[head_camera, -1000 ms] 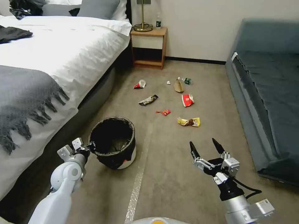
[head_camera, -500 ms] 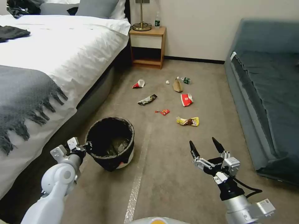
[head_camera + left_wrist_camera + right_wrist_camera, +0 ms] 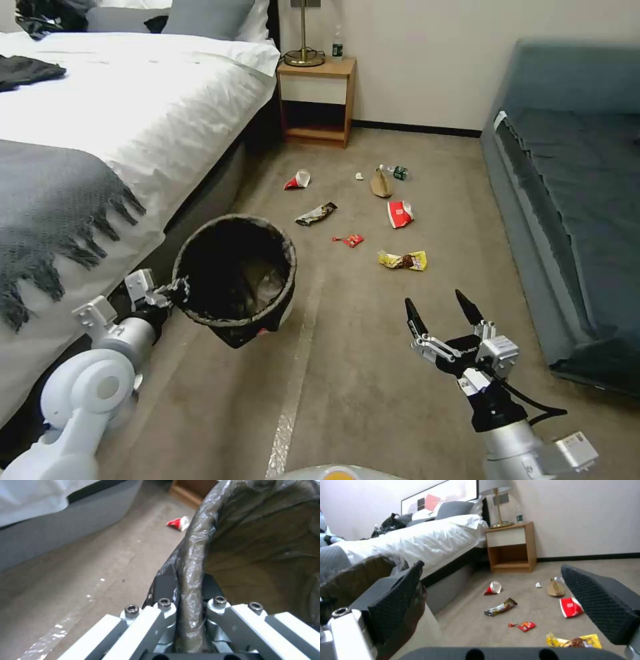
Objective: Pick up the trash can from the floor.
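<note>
- One grip: my left gripper (image 3: 175,293) pinches the can (image 3: 235,277) rim, which hangs tilted; I'd lift slowly.
- Right gripper (image 3: 441,312) waits, spread.

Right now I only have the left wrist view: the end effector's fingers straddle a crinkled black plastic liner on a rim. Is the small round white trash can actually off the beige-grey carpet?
Observer: In the head view the small round white trash can hangs tilted from the left end effector. Its base looks clear of the beige-grey carpet floor, though I see no outright gap.
Operator: Where is my other arm?
Observer: The right end effector is open above the carpet, across the pale tape strip from the can, touching nothing.
Operator: Any litter close by?
Observer: A crumpled yellow snack wrapper lies ahead of the right end effector, well apart from the can.
</note>
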Robot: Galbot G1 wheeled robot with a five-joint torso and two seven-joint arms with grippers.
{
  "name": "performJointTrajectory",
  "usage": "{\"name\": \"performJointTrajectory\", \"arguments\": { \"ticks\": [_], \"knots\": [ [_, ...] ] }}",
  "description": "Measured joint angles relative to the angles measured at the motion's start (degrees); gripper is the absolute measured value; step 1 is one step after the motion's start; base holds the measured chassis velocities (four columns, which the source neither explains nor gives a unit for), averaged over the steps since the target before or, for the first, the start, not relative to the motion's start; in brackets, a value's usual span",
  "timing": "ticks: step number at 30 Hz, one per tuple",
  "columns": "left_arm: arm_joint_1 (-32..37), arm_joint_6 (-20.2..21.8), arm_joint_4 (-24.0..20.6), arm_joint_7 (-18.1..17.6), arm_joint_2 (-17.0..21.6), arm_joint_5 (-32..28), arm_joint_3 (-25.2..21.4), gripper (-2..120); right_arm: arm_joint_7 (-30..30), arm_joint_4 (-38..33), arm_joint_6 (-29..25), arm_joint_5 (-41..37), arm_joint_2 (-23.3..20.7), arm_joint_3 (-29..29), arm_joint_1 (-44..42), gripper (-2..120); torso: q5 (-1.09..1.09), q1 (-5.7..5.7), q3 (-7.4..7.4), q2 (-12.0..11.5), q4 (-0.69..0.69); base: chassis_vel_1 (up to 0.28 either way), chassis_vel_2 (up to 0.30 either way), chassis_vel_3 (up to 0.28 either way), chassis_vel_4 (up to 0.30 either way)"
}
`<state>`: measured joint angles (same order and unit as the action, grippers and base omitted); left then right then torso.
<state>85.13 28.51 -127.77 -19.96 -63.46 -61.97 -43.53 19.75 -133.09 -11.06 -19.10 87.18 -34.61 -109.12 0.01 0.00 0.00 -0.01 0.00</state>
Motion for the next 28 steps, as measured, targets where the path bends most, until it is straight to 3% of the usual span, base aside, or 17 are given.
{"name": "performJointTrajectory", "arguments": {
  "ticks": [4, 28],
  "knots": [
    [0.6, 0.14, -1.9, -0.22, 0.18, -0.11, -0.19, 3, 0.03, -0.97, -0.11, 0.05, 0.31, -0.13, -0.52, 100, 0.0, 0.0, 0.0, 0.0, 0.0, 0.0, 0.0, 0.0, 0.0],
    [0.79, -0.16, -2.26, -0.3, -0.33, 0.4, -0.16, 3, 0.32, -2.47, -0.58, 0.68, 0.71, -0.3, -2.01, 100, -0.01, 0.0, 0.0, 0.0, 0.0, 0.0, 0.0, 0.0, 0.0]
  ]
}}
